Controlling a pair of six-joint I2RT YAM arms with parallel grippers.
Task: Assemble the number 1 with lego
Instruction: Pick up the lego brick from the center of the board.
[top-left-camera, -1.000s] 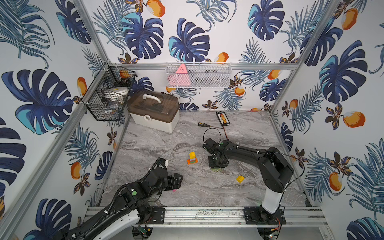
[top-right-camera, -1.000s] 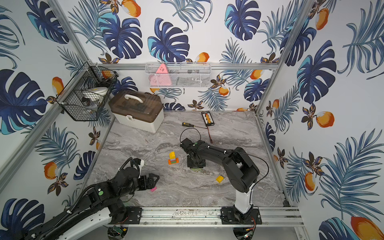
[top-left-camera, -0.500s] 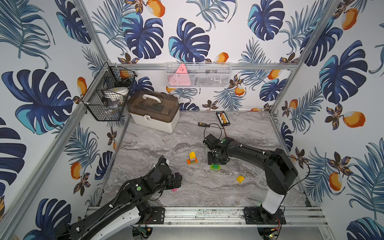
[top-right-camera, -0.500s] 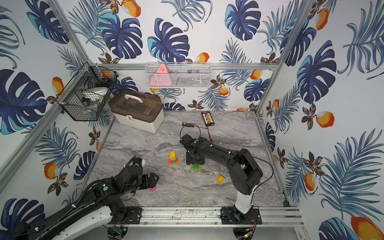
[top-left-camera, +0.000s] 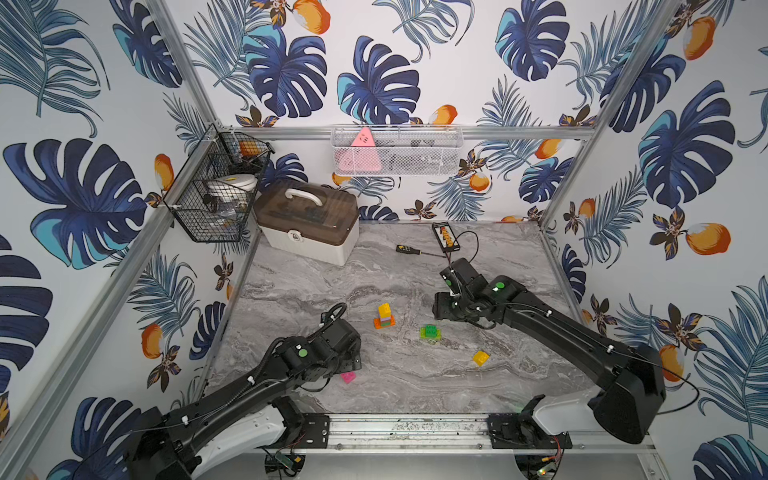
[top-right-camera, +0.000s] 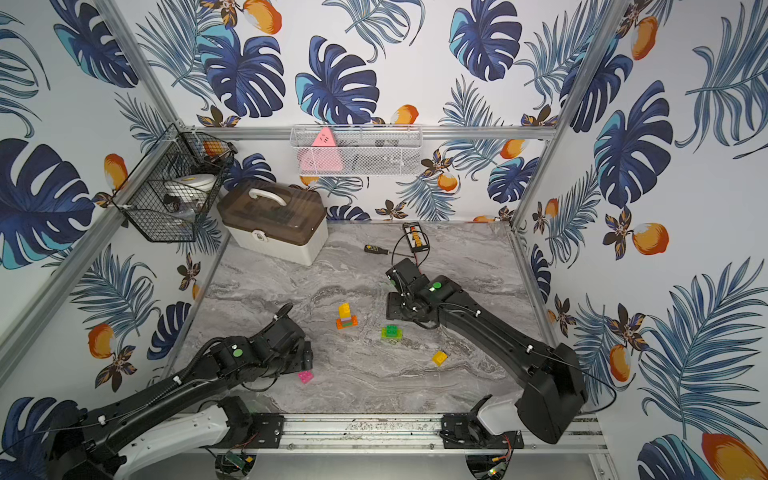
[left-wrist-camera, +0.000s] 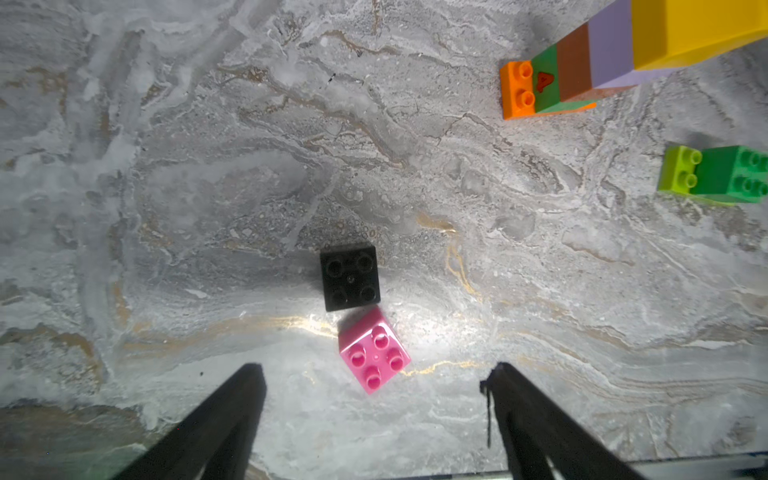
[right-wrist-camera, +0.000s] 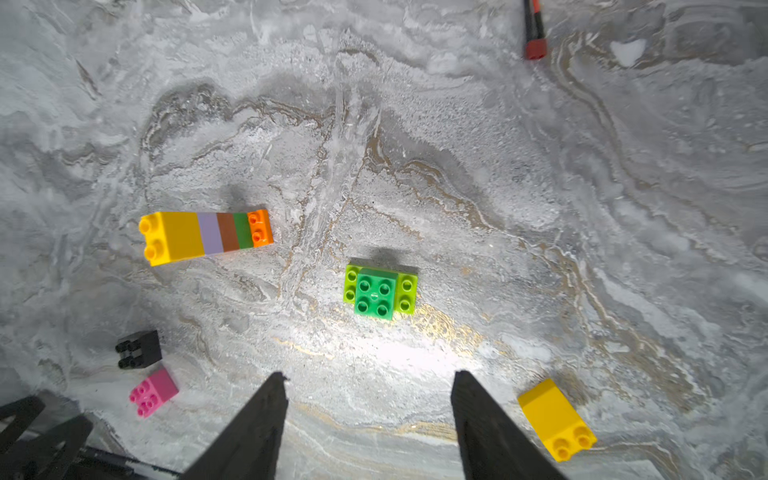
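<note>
Our left jaws gape wide, empty, the pink brick (left-wrist-camera: 374, 351) just ahead of their gap; right jaws, half-open, hold nothing.

Robot lab test cell, not a home: alu frame (top-left-camera: 519, 132) w/ leaf-print wall panels (top-left-camera: 415, 41), marble-look counter (top-left-camera: 415, 374), L arm (top-left-camera: 249, 386) + R arm (top-left-camera: 561, 332) bolted to rail (top-left-camera: 407, 428) at counter's front edge, wire basket (top-left-camera: 208, 208) on wall, storage box (top-left-camera: 307, 224) at back-left corner.
</note>
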